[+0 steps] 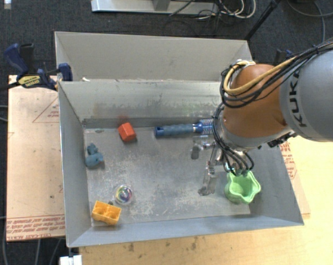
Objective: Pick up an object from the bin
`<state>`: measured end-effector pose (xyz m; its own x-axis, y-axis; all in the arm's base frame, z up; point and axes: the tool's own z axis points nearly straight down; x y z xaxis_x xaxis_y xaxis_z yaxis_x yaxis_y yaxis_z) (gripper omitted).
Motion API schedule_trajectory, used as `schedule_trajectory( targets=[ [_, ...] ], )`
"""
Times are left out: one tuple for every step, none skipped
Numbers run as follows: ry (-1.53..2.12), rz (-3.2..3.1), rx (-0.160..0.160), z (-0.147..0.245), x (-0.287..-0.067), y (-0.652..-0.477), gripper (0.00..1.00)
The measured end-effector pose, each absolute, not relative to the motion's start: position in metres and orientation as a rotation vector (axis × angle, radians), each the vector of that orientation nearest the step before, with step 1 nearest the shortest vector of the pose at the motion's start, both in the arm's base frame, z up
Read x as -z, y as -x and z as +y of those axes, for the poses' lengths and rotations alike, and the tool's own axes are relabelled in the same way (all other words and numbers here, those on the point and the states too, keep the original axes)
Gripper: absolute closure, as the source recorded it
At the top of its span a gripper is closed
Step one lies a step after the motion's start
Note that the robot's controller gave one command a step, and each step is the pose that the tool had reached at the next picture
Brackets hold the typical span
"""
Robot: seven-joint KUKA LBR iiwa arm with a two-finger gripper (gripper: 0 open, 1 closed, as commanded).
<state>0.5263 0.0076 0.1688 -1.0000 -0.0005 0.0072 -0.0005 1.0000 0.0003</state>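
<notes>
The gripper [201, 169] hangs low over the right half of the grey metal bin [72, 148] with its two fingers apart and nothing between them, only bare floor. No thing is taken yet. Nearest is a bright green cup with a wavy, flower-like rim [244, 187], just beside the gripper on its right and partly under the wrist cables. A blue cylindrical pen-like tool [176, 130] lies along the foot of the back wall, near the gripper's far side.

The plain risk is that the fingers close where they stand and catch nothing. If the arm moves toward the green cup, the wrist or a finger may strike its rim and push it into the right-hand corner — there the sloped wall leaves little room to get round it. The blue tool looks round, so a glancing touch would probably roll it along the wall.

Well apart, on the left, lie a small orange-red block [126, 132], a dull blue lumpy figure [93, 156], a clear shiny ball [123, 194] and a yellow toy brick [106, 212].

The only writing to be read is the maker's name on the grey arm [315, 98] — "KUKA", its last letter partly cut off.
</notes>
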Motion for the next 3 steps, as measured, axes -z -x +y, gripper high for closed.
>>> schedule_trajectory(
  targets=[
    [-0.575,-3.087,-0.002,-0.065,-0.136,-0.532,0.0],
    [-1.139,-2.923,0.003,-0.121,-0.079,-0.496,0.0],
    [-1.258,-2.885,0.041,-0.139,-0.071,-0.551,0.0]
  ],
)
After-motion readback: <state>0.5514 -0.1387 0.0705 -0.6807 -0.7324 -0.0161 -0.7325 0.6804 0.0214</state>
